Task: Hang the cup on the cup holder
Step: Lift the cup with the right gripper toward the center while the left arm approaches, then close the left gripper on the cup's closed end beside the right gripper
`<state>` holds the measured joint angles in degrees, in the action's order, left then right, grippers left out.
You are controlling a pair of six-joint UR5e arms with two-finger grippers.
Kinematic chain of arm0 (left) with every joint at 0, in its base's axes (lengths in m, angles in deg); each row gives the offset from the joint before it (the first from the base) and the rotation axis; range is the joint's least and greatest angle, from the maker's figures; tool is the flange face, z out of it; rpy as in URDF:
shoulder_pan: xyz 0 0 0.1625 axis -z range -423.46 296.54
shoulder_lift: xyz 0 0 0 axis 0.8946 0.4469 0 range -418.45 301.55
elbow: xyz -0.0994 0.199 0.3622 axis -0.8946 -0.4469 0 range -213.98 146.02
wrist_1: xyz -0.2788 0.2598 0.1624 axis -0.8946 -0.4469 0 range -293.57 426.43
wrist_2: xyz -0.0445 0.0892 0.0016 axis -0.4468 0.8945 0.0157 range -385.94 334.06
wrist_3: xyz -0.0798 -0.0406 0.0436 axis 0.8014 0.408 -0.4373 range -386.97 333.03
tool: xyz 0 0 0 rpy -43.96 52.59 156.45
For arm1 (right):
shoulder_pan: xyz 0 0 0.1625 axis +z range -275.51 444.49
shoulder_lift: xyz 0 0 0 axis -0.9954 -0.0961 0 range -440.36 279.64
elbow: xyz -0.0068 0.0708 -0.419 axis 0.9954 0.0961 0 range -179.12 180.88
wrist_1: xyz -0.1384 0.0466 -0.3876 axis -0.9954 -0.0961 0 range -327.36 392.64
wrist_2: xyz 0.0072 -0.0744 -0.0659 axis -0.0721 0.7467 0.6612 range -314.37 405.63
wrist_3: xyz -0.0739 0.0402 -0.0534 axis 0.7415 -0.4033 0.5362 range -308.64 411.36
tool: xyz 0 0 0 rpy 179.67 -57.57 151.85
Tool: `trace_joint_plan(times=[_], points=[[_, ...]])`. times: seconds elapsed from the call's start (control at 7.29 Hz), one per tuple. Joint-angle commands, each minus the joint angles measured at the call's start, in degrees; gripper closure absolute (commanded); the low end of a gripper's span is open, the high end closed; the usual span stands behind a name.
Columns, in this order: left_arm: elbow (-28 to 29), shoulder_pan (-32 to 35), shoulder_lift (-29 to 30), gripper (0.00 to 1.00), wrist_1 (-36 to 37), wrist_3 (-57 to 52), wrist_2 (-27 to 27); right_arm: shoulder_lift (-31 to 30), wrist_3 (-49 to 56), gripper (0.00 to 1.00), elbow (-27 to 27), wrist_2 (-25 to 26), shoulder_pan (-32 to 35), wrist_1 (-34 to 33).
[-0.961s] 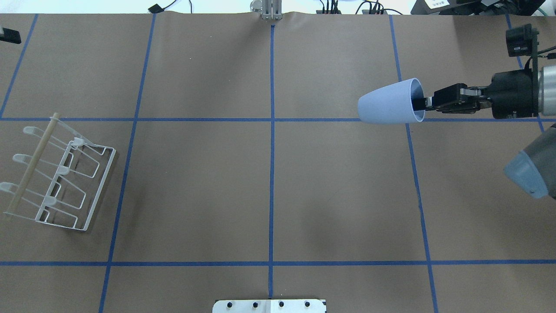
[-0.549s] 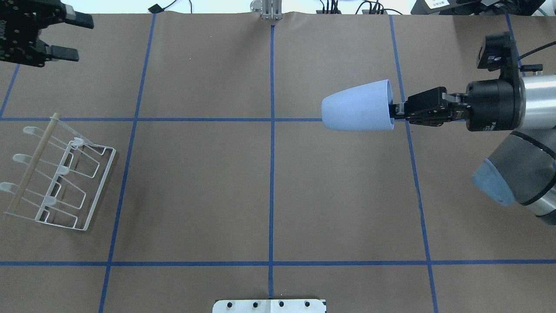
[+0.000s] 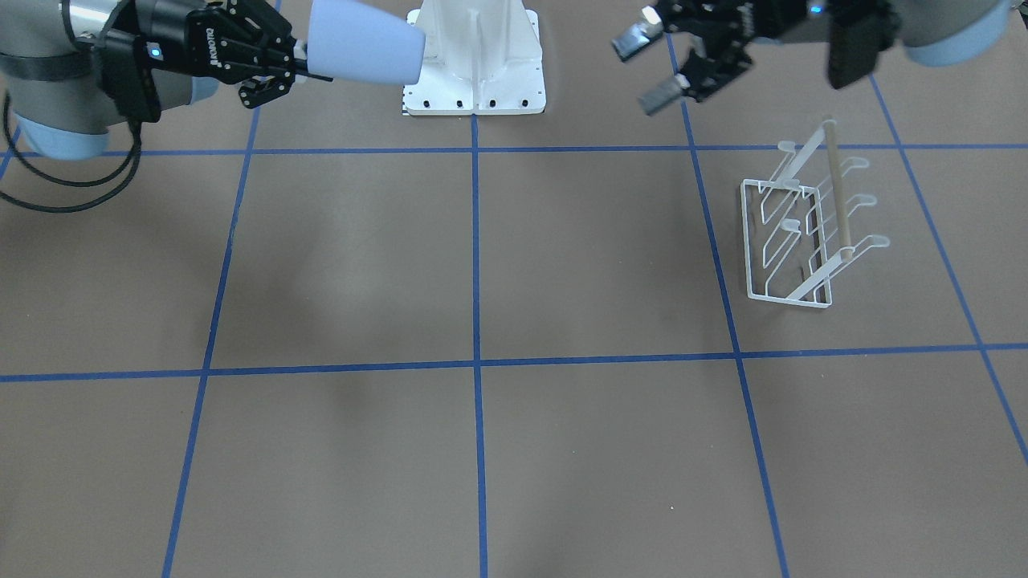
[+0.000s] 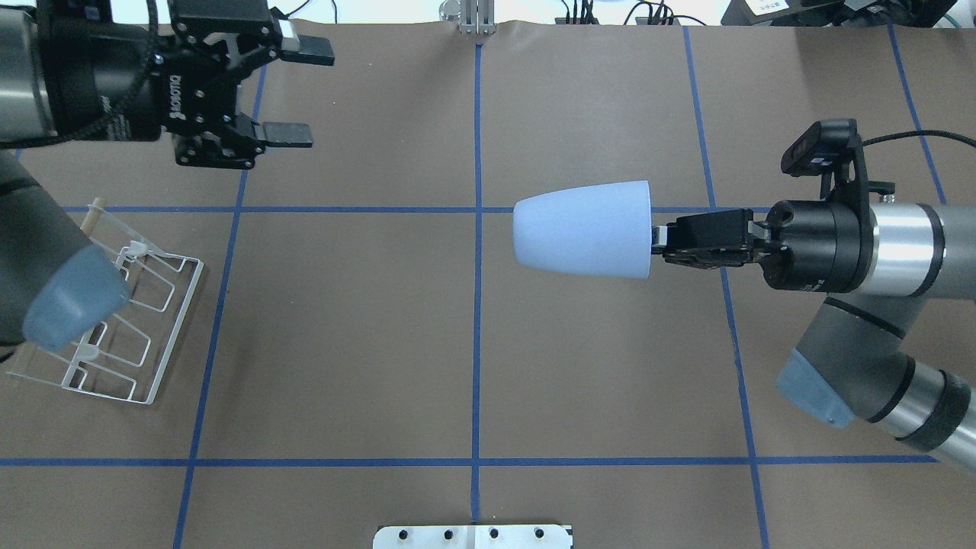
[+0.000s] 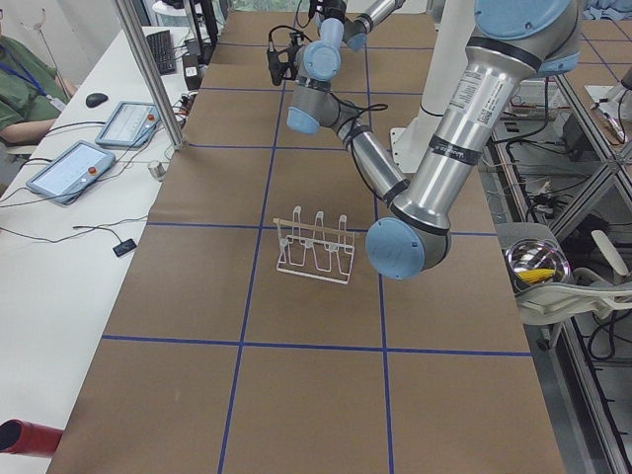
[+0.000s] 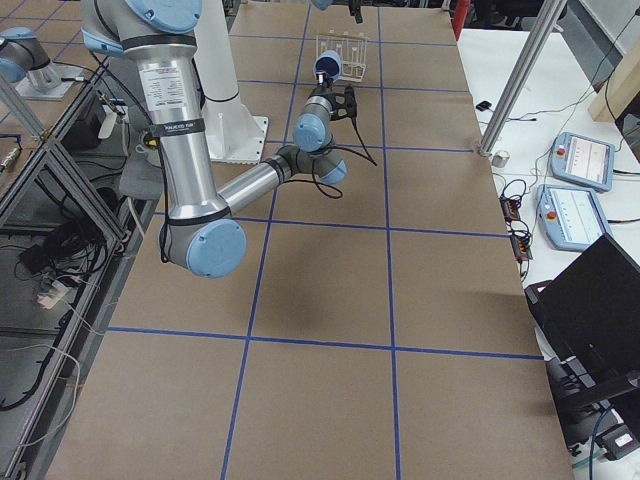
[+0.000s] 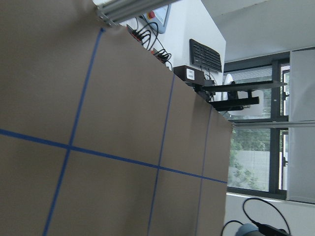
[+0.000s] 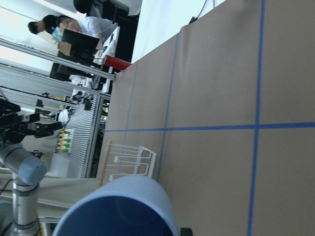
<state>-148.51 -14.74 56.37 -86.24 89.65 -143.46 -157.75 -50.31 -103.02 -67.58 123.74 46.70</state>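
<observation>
1. Sideways, the small pale blue-grey plastic tumbler (image 4: 583,232) hangs above the brown-papered table (image 4: 343,343), near its middle.
2. The right gripper (image 4: 657,245) pinches its rim.
3. The left gripper (image 4: 299,93), jaws apart, hovers near the white wire rack (image 3: 837,193), well apart from the tumbler.

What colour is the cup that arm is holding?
The cup is plain pale blue, clearest in the overhead view.

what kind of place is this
Likely a robotics lab: industrial robot arms over a paper-covered table with a blue tape grid, and teach pendants on the side bench.
</observation>
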Motion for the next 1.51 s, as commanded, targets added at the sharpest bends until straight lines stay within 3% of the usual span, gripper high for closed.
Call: trace_joint_plan(times=[0.0,0.55,1.37], points=[[-1.0,-9.8,0.2,0.03,-6.5,5.5,13.4,0.3,0.0,1.0,-0.2,7.1,-5.3,5.8],[-1.0,-12.7,1.8,0.03,-6.9,6.7,14.8,3.6,0.1,1.0,-0.2,10.0,-7.0,6.2],[-1.0,-15.9,2.8,0.03,-7.1,8.2,14.8,3.9,0.2,1.0,0.0,10.9,-7.6,6.2]])
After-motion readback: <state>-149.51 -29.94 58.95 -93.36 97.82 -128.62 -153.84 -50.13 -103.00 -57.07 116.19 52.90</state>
